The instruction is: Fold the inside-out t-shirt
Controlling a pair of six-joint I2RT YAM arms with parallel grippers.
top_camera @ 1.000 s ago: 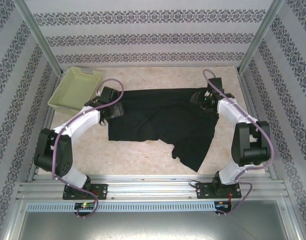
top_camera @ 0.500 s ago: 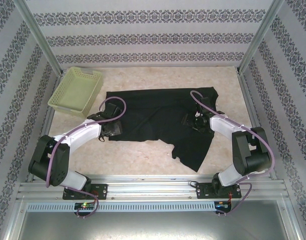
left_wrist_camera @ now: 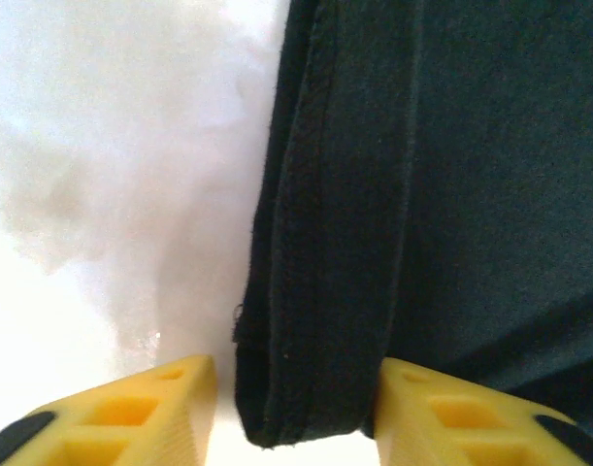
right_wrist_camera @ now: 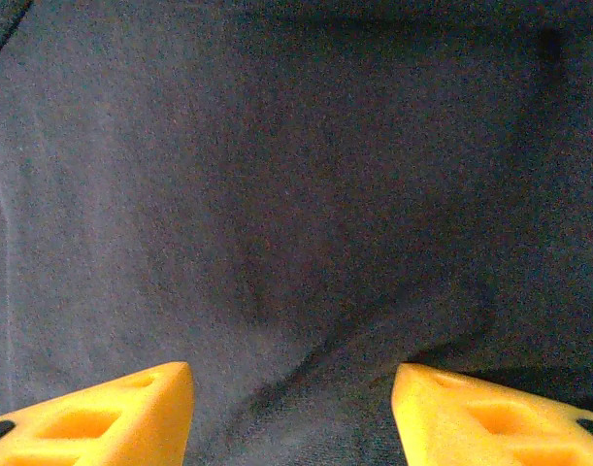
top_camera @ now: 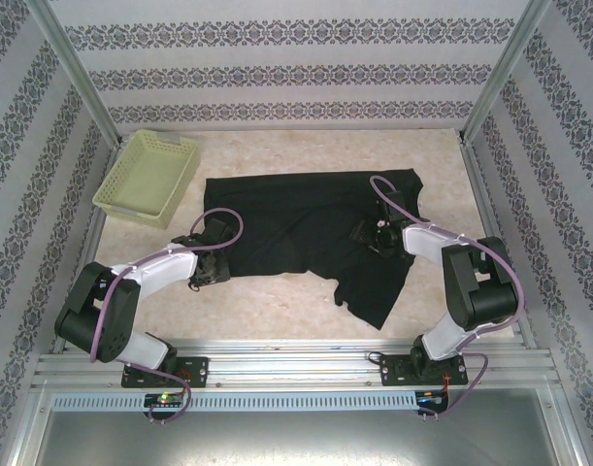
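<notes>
One t-shirt [top_camera: 306,228], black, spread on counter [top_camera: 277,311], well right of basket [top_camera: 146,180]. Two grippers: left gripper [left_wrist_camera: 296,367], jaws apart astride its folded left hem, unclamped; right gripper [right_wrist_camera: 291,374], jaws wide, low over right-hand cloth.

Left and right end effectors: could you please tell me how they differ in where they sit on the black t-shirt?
The left end effector straddles the t-shirt at its doubled side edge, with bare table beside it. The right end effector hovers over the shirt's interior, fabric all around. The left frames a stitched edge, while the right frames only a soft wrinkle. Both have yellow fingers, spread apart, low over the cloth.
</notes>
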